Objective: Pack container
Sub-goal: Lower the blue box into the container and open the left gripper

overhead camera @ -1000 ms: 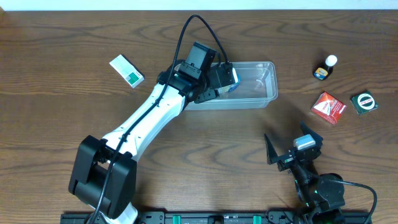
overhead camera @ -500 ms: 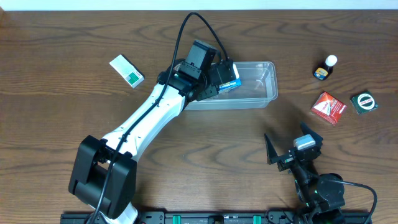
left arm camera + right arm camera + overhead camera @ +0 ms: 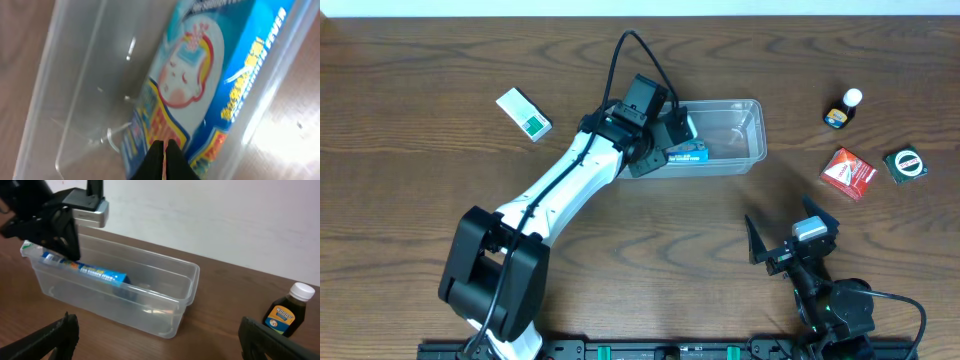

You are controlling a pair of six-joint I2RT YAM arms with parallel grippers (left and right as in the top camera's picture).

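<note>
Table [image 3: 420,200]: wide, wood. Container [image 3: 735,130] sits upper centre of overhead view, blue box [image 3: 687,153] inside at its left end, along the lower wall; flat or leaning, can't tell. Left hand [image 3: 164,145] hangs just over that box, fingers pinched together on nothing. Right hand [image 3: 787,228] lower right, jaws wide, empty. Risks: left hand coming out at an angle could catch the rim & drag or tip the light tub; a leaning box would eat room for the rest. Green-white box [image 3: 524,113] upper left, red box [image 3: 847,172] & bottle [image 3: 841,110] far right are well apart, so long reaches, poss. slips
</note>
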